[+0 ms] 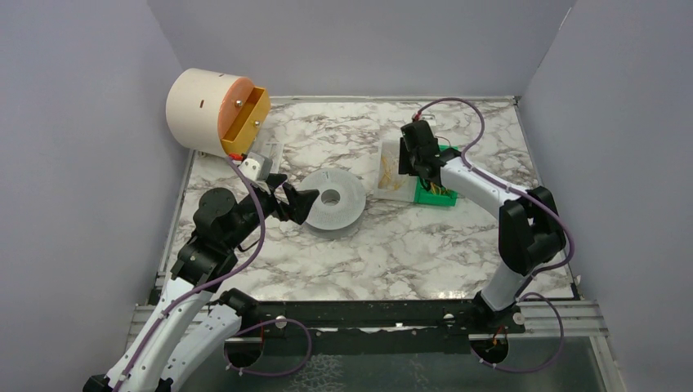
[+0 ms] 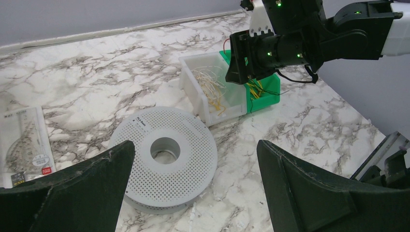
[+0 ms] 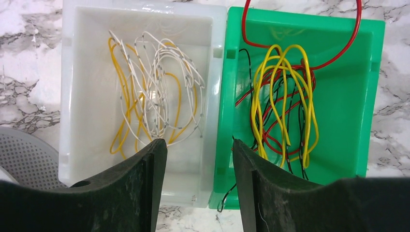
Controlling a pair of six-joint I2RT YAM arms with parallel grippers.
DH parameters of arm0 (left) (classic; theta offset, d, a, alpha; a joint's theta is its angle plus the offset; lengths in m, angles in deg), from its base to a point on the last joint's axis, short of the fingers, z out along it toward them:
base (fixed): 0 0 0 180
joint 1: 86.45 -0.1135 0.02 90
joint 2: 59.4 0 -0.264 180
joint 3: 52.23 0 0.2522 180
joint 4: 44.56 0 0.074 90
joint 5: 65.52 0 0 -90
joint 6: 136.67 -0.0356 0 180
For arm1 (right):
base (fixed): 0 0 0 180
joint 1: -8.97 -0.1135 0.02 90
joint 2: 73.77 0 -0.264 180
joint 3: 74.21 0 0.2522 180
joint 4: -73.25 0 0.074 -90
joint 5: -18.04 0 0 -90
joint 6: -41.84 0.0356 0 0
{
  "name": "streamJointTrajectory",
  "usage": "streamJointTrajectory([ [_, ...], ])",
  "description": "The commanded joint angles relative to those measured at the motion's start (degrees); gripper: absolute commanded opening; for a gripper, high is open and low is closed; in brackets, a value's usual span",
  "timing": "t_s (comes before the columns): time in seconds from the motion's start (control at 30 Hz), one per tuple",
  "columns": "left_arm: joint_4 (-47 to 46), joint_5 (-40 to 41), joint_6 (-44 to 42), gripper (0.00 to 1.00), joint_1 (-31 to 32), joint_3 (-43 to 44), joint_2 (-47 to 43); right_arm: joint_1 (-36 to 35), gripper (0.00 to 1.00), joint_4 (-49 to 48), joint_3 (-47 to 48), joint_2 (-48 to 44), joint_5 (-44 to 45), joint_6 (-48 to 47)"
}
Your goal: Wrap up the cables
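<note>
While the spool (image 2: 145,145) lay left of the white bin (image 3: 87,159) and the green bin (image 3: 348,96) touched its right, my left gripper (image 2: 196,145) gaped empty farther left; my right gripper (image 3: 198,145) hovered half-open, empty, over the white bin's right wall; cables (image 3: 154,106) lay in both bins.

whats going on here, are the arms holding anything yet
Nothing is held yet. The right gripper hangs open over a white bin and a green bin, both holding loose cables. The left gripper is wide open and empty, facing the perforated grey spool. No cable is on the spool.
</note>
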Motion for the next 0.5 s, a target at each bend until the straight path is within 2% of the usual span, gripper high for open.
streamJointTrajectory([
  [0.0, -0.1, 0.8, -0.4, 0.99, -0.3, -0.3, -0.6, 1.1, 0.56, -3.5, -1.1, 0.7, 0.1, 1.2],
  [0.37, -0.1, 0.8, -0.4, 0.99, -0.3, -0.3, -0.3, 1.7, 0.47, -4.3, -0.8, 3.6, -0.2, 0.5],
  [0.47, -0.1, 0.8, -0.4, 0.99, -0.3, -0.3, -0.2, 1.8, 0.4, -4.9, -1.1, 4.1, -1.4, 0.4],
])
